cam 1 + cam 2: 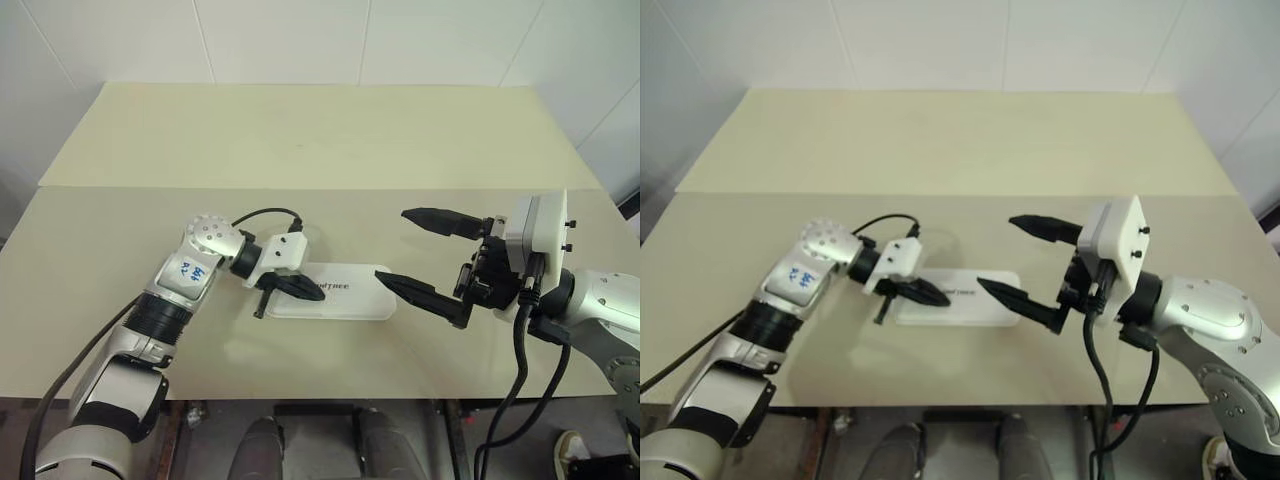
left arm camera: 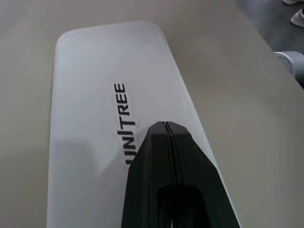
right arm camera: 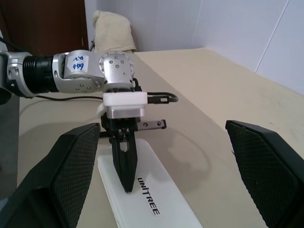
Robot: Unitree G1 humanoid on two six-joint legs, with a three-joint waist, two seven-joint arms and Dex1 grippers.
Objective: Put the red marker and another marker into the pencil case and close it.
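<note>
Right wrist view shows the left gripper (image 3: pixel 127 183), fingers pressed together, atop the pencil case (image 3: pixel 156 209); pushing off-centre might skid it.

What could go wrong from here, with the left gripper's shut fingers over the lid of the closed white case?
1. The left gripper, shut, has its tip at the lid of the pencil case near the middle; an off-centre press could tip or slide the case across the smooth table.
2. No marker is visible, so whether both are inside cannot be confirmed.
3. The right gripper hangs open beside the case's right end; a case that slides could strike it.
</note>
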